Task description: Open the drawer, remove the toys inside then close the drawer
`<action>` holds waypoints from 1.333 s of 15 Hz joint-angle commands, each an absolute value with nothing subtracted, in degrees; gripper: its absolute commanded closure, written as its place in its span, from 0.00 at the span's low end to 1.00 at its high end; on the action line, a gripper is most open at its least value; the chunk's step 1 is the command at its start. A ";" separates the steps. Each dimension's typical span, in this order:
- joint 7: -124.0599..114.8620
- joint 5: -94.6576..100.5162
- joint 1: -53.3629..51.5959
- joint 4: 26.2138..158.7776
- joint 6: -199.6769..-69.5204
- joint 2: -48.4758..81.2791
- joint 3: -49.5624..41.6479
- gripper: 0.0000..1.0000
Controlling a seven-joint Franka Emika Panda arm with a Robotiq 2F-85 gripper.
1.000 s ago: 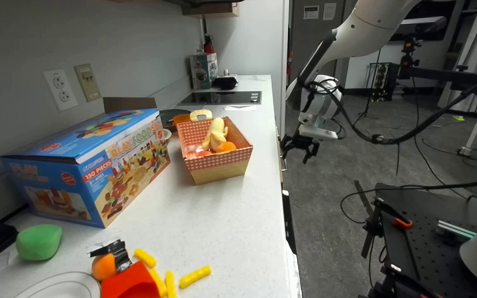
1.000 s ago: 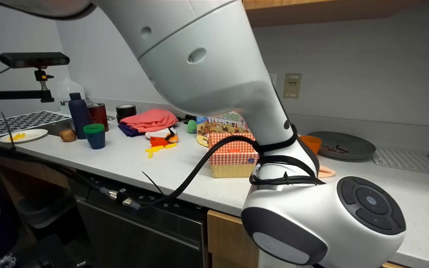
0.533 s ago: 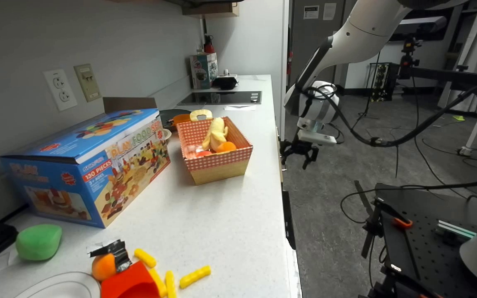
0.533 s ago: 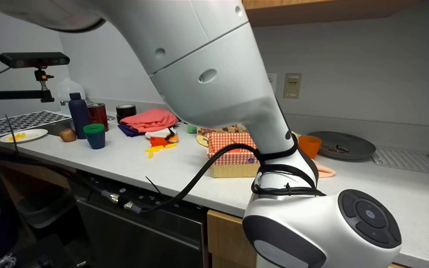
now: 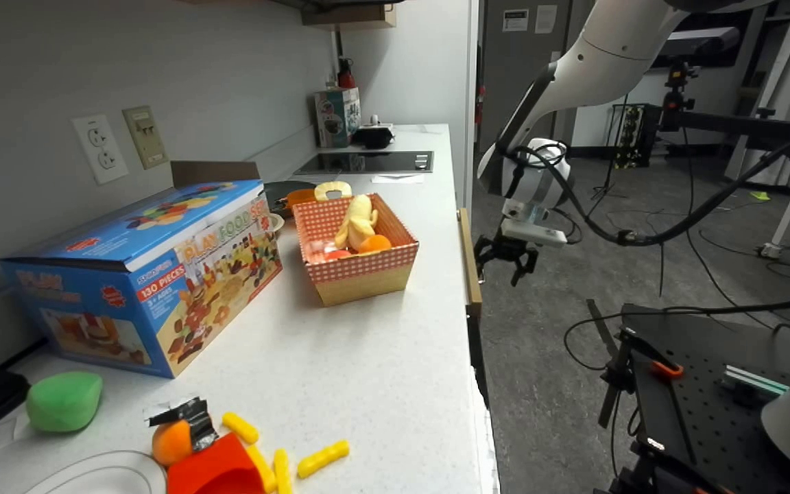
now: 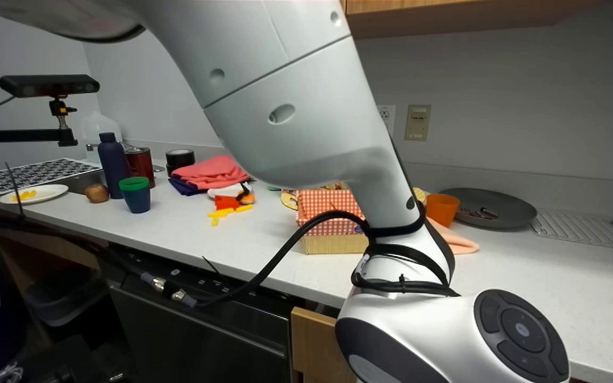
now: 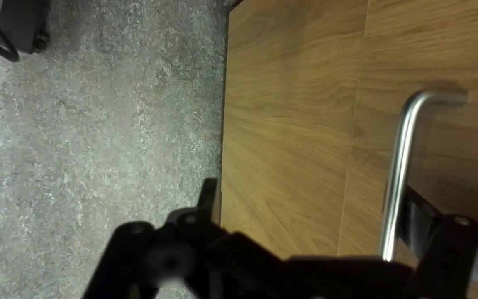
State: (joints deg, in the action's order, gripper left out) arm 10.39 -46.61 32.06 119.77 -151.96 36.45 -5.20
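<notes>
Fingers [image 7: 450, 238] spread wide, not clenched. One sits just behind the metal handle [image 7: 401, 166], on the side of the drawer [image 5: 470, 261]; the other stands well apart on the room side. Finger–handle contact: cannot tell. Drawer ajar, wooden front out past the edge of the counter [image 5: 381, 363].

Visibility: finger bases dark, blurred, cut off at the lower edge of the wrist view; they also cover one end of the handle. Drawer interior hidden in all three views. In an exterior view the arm [image 6: 306, 106] runs off the bottom, fingers out of sight, and blocks part of the basket [image 6: 333, 245] and drawer front.

Surroundings, all on the counter, higher than the fingers: basket near, holding a banana [image 5: 357, 223], an orange piece [image 5: 375, 243] and a red piece [image 5: 337, 254] partly hidden by the rim. Farther from the fingers: blue box [image 5: 155, 267], yellow sticks [image 5: 323, 458], green blob [image 5: 64, 401].
</notes>
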 commanded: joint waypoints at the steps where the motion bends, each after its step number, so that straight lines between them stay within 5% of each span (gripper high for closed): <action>1: 13.63 -50.82 32.80 126.70 -155.26 35.66 -5.20 0.00; 13: 39.93 -77.69 41.05 140.32 -165.50 24.86 -3.42 0.00; 19: 59.22 -94.32 45.88 144.55 -153.79 17.14 -2.80 0.00; 20: 59.74 -95.86 40.13 145.82 -151.28 15.87 -8.68 0.00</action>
